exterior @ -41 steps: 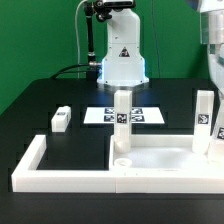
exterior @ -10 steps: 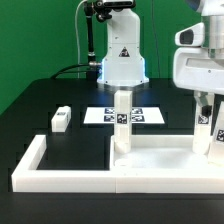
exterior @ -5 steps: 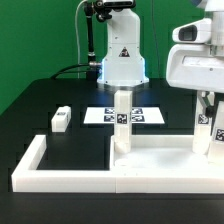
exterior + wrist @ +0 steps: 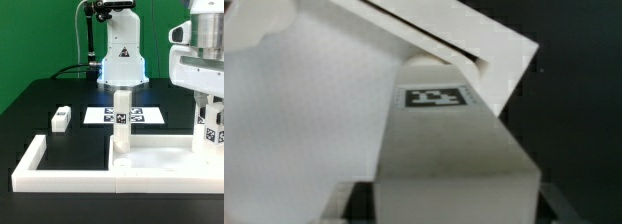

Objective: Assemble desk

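Right leg [image 4: 205, 140] upright on the tabletop panel [image 4: 160, 160], gripper [image 4: 207, 116] over it.
The panel lies inside the border rail [image 4: 35, 160], toward the exterior view's right. The fingers flank the leg's top, but you cannot tell whether they clamp it. A loose or off-centre hold could let the leg slip or tilt in its hole. Its seating is too small to judge, and the frame edge cuts the gripper off.

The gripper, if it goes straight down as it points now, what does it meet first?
The gripper would meet the upright leg at the exterior view's right, standing on the tabletop panel. Its jaws flank the leg's top; contact is unclear.
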Motion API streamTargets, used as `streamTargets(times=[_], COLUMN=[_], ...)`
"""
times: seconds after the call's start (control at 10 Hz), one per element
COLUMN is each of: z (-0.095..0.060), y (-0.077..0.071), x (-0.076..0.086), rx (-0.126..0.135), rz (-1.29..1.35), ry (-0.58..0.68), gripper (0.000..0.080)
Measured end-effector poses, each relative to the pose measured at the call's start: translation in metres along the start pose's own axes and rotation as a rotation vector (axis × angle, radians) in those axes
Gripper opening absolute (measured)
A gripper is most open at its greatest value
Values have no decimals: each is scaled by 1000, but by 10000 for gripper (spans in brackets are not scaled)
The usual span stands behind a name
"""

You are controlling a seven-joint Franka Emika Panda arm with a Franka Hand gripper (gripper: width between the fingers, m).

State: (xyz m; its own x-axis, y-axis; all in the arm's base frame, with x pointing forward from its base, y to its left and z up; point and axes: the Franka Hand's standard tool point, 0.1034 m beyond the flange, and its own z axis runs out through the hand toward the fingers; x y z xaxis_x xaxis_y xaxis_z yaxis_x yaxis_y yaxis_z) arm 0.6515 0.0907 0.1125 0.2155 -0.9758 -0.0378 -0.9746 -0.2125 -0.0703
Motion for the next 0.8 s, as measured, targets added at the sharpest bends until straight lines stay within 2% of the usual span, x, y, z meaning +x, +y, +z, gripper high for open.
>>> streamTargets(times=[0.2,0.4,0.5,0.6,0.7,0.8], z=[0,1,1,1,2,0], y=[0,5,5,5,6,3], x=[-4,-4,-5,-4,-5,-10], rx=[20,64,62,63,58,24], rz=[334,493,551,501,472,235], ry=[-38,-47,-49,-44,-39,2], gripper=[292,292,292,292,443,568])
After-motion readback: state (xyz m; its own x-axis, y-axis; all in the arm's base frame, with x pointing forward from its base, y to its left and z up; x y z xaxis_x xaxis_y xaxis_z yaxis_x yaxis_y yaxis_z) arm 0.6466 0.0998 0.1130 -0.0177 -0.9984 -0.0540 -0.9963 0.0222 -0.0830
